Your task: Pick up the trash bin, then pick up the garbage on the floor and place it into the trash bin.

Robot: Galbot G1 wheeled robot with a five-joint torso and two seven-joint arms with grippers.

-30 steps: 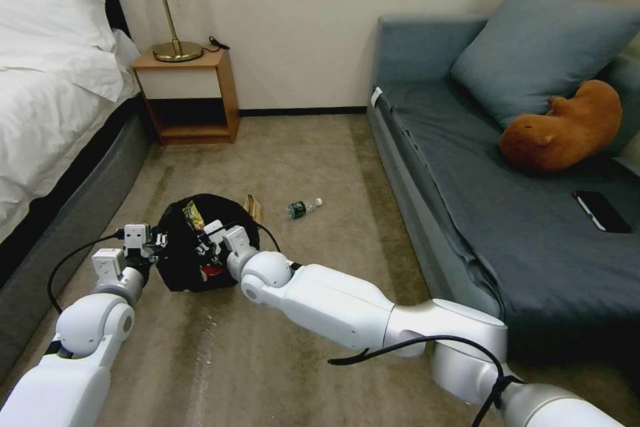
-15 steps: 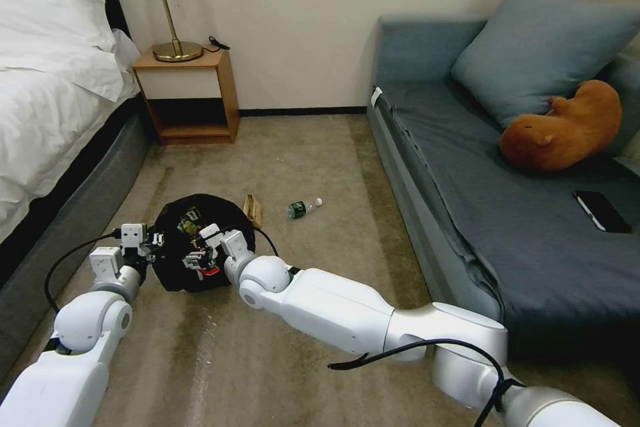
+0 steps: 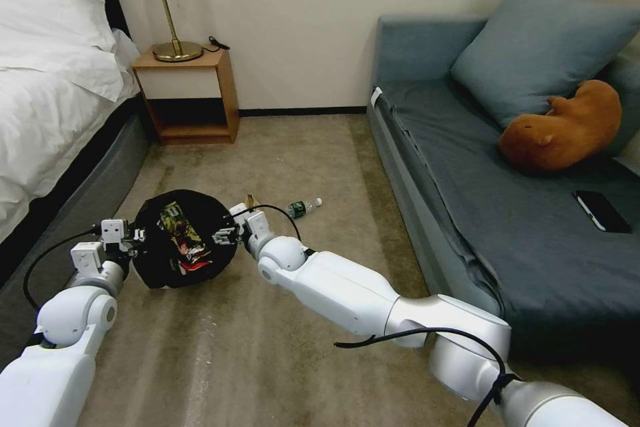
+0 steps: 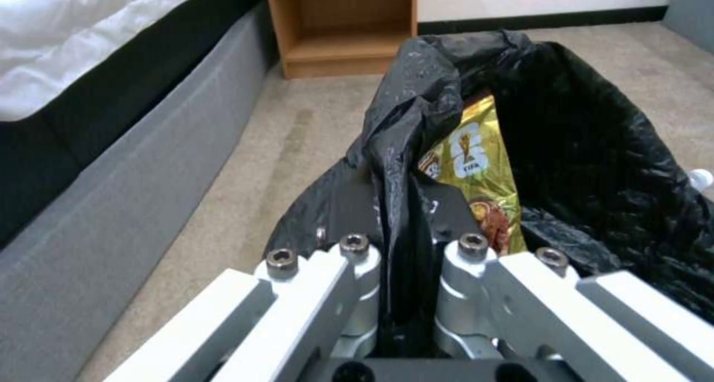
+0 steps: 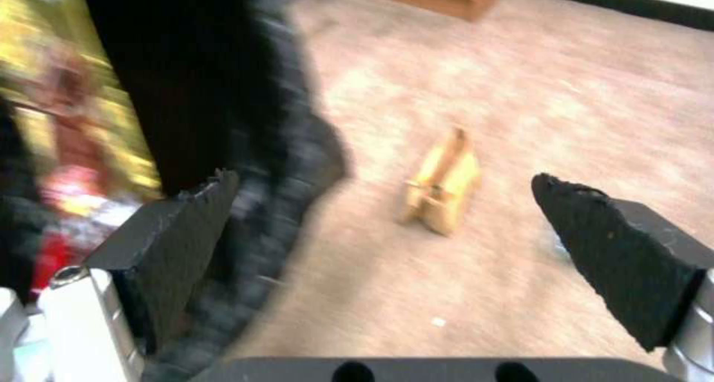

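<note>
Right gripper withdrawn from bin; wrappers now inside.

Head view: since the earlier frame, the right gripper has left the trash bin and sits beside its rim; the bin is held off the floor.
Left wrist view: the left gripper is clamped on the bin's bag rim; a yellow-brown snack wrapper lies inside.
Right wrist view: right fingers spread, empty, above the crumpled paper bag.

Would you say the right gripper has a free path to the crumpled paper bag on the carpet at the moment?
Probably yes. The right gripper is open, with the paper bag on bare carpet between its fingers and beyond them. The trash bin, held by the left gripper, sits off to one side.
</note>
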